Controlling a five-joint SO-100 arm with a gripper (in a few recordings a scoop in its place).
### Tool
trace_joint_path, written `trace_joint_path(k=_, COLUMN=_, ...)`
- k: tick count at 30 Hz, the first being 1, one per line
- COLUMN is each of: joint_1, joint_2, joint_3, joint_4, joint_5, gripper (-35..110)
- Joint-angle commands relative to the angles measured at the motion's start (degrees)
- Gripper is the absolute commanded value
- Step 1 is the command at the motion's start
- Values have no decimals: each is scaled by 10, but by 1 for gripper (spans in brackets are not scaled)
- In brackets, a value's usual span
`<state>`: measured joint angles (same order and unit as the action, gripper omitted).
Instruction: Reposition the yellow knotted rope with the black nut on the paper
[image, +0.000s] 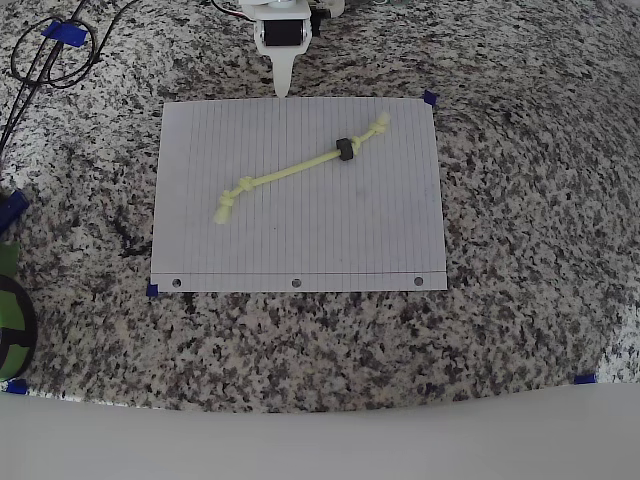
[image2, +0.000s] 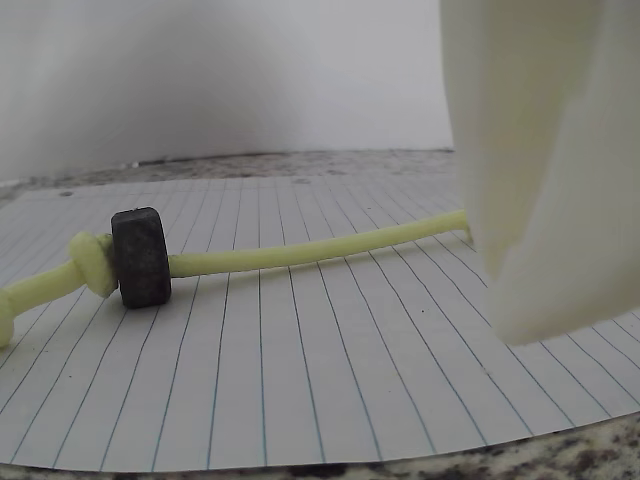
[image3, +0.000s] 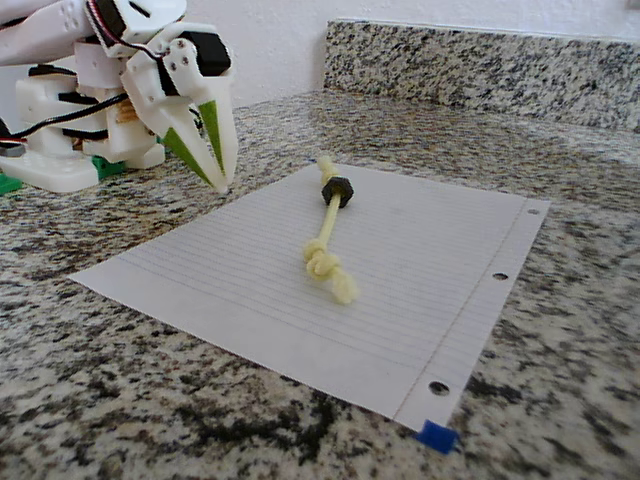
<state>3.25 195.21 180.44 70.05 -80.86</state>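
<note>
Your fixed view shows the claw (image3: 221, 182) closed and empty; the overhead view shows the yellow knotted rope (image: 300, 167) lying diagonally on the paper (image: 300, 240), black nut (image: 346, 149) near its upper knot, apart from the claw.

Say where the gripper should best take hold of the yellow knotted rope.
Probably the bare stretch of the yellow knotted rope between the black nut and the lower-left knot, from above, fingers straddling the cord: it lies flat and diagonal on the paper.
</note>
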Motion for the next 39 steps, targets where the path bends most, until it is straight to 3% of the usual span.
trace_joint_path(k=1, joint_1=-12, joint_2=2, joint_3=2, joint_4=-5, joint_5=4, gripper=0)
trace_joint_path(k=39, joint_1=-19, joint_2=1, joint_3=-3, joint_4=-4, joint_5=4, gripper=0)
